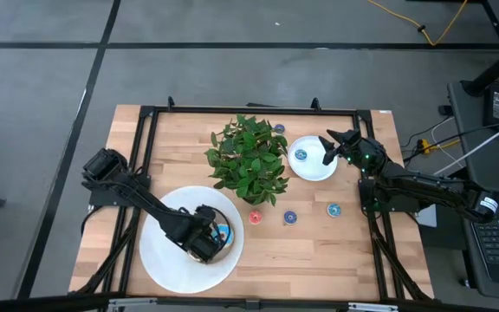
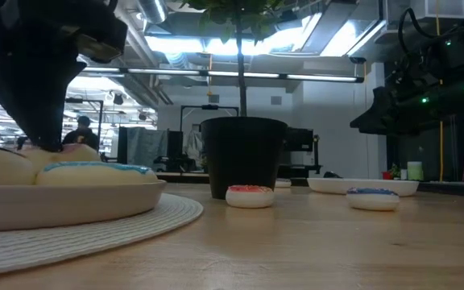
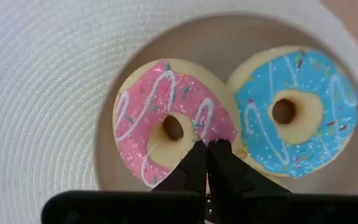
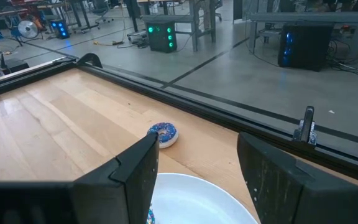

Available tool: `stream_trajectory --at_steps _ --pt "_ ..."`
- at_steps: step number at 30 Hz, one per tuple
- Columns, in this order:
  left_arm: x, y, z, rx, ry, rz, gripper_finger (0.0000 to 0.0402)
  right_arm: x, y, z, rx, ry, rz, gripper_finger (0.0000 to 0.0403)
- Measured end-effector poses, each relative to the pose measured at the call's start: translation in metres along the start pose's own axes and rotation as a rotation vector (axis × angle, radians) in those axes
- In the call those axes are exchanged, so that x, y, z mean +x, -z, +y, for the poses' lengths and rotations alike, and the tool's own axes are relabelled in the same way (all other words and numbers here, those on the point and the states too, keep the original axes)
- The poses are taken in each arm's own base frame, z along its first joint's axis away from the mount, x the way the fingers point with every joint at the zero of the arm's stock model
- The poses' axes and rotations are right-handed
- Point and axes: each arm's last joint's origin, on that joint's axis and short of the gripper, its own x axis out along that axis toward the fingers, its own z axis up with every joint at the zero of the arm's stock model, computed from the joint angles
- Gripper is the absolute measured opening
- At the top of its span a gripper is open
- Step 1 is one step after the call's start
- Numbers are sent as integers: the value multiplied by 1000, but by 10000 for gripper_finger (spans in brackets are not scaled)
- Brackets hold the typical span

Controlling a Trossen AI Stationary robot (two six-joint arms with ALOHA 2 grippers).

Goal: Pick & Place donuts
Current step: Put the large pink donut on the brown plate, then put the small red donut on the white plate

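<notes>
- Left pincer (image 3: 207, 155): lowered over the large white plate (image 1: 167, 256) at the near left of the counter (image 1: 336, 251). Its two dark fingers are pressed together, tips at the outer edge of the pink-frosted donut (image 3: 173, 121), near the blue one. It is closed on nothing that can be seen.
- Pink-frosted donut and light-blue-frosted donut (image 3: 294, 112): lying flat side by side and touching, in a shallow dish that rests on the woven white plate. In the low view the blue one (image 2: 95, 171) shows at the dish's rim.
- Right pincer (image 4: 194, 171): held above the small white plate (image 1: 312, 165) at the far right of the counter, fingers spread well apart, nothing between them.
- Small white plate: carries one tiny blue donut (image 1: 301, 155).
- Tiny donuts on the bare wood: a red one (image 1: 255, 217), a blue one (image 1: 290, 217) and a teal one (image 1: 333, 209) in a loose row near the counter's middle, right of the large plate. Another blue one (image 4: 163, 132) lies beyond the small plate, close to the far edge.
- Potted plant (image 1: 249, 156): stands in a dark pot at the counter's centre, between the two plates.
</notes>
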Motion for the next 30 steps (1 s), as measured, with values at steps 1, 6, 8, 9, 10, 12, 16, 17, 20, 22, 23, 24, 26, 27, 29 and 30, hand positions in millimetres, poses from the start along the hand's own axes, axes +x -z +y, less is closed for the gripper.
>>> stream_trajectory --at_steps 1,6,8,9,10,12,16,17,20,22,23,24,26,27,29,30 --pt "1 0 0 3 -4 7 3 0 0 0 -1 0 0 218" --pt "3 -2 0 13 -11 55 15 0 0 0 -1 0 -1 218" --pt "4 -4 0 8 -17 74 25 0 0 0 0 0 0 218" --pt "4 -4 1 7 -22 86 32 0 0 0 0 0 -1 218" --pt "4 -4 2 9 -31 96 39 0 0 0 0 0 -1 218" --pt "2 -4 3 14 -52 121 57 0 0 0 -1 0 -1 218" --pt "-5 -5 4 30 -84 140 101 0 0 0 -1 0 -1 218" --pt "-7 -4 4 36 -81 136 113 0 0 0 0 0 -1 218" --pt "-15 -7 5 53 -61 111 151 0 0 0 0 0 0 218" --pt "-18 -8 6 54 -51 107 176 0 0 0 -1 0 0 218" --pt "-20 -8 7 48 -52 108 188 0 0 0 0 0 -1 218" --pt "-22 -9 8 40 -51 115 198 0 0 0 0 0 -1 218" --pt "-27 -10 10 35 -39 119 215 0 0 0 0 0 0 218" --pt "-30 -10 11 37 -25 109 221 0 0 0 -1 0 -1 218" --pt "-40 -10 13 53 5 44 228 0 0 0 0 0 -1 218" --pt "-45 -11 15 65 22 9 230 0 0 0 0 0 -1 218"
